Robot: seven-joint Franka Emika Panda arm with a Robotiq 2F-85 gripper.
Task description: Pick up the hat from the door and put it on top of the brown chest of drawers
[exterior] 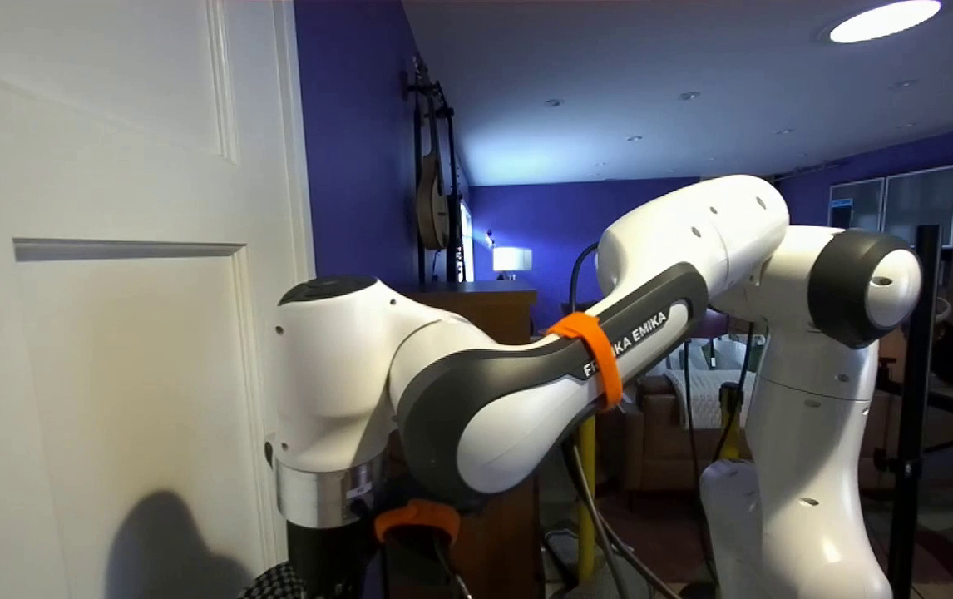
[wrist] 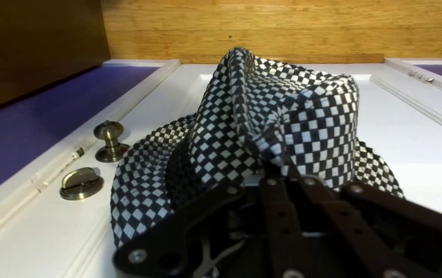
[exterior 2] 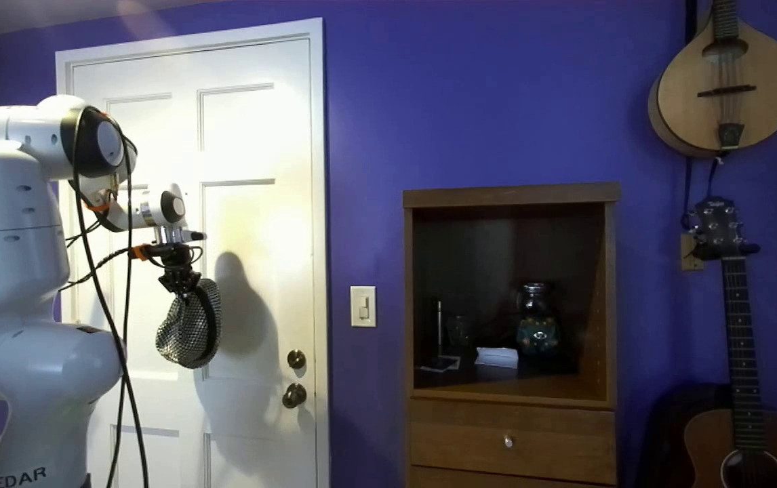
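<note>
In an exterior view the tool, clamped on the hat in front of the door, appears poised for the transfer step, which should call for raising toward two o'clock until above the chest.

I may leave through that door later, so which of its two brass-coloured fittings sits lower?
The round knob, standing out on a stem in the wrist view. The flatter thumb-turn is set just above it in an exterior view.
</note>
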